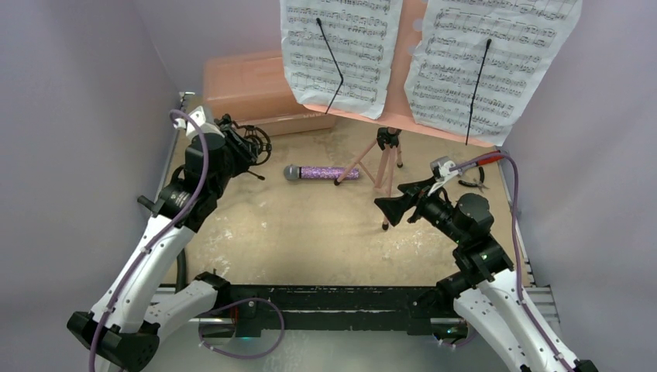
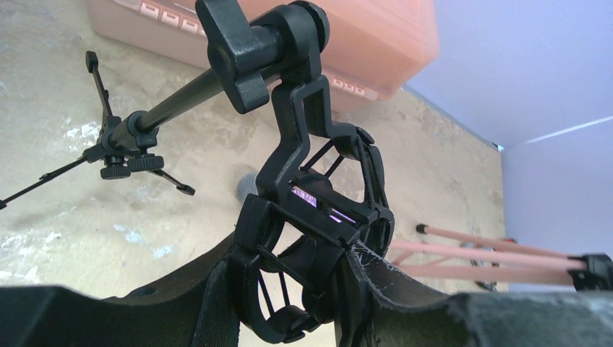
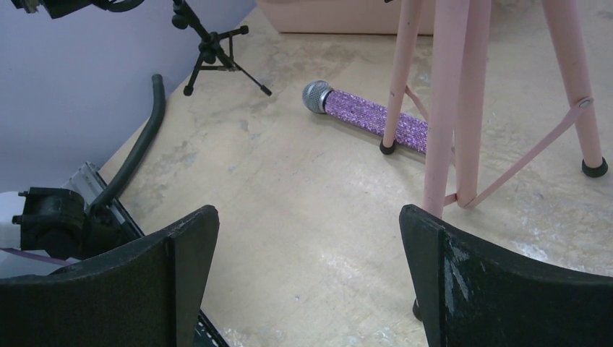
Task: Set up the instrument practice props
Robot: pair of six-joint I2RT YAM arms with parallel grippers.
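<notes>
The pink music stand (image 1: 385,159) stands on its tripod legs (image 3: 448,108) at the back middle, with white sheet-music pages (image 1: 341,46) on its desk. The purple glitter microphone (image 1: 321,172) lies flat on the table, touching one leg of the music stand (image 3: 390,123). My left gripper (image 1: 246,149) is shut on the black clip mount (image 2: 318,210) at the top of the small black mic stand (image 2: 119,148). In the right wrist view the mic stand's tripod feet (image 3: 209,54) seem to rest on the table. My right gripper (image 3: 309,246) hangs open and empty just in front of the music stand's near leg.
A salmon-pink lidded case (image 1: 252,89) sits at the back left behind the mic stand. A red-handled tool (image 1: 474,177) lies at the right edge. A black hose (image 3: 137,148) runs along the left wall. Purple walls close in both sides.
</notes>
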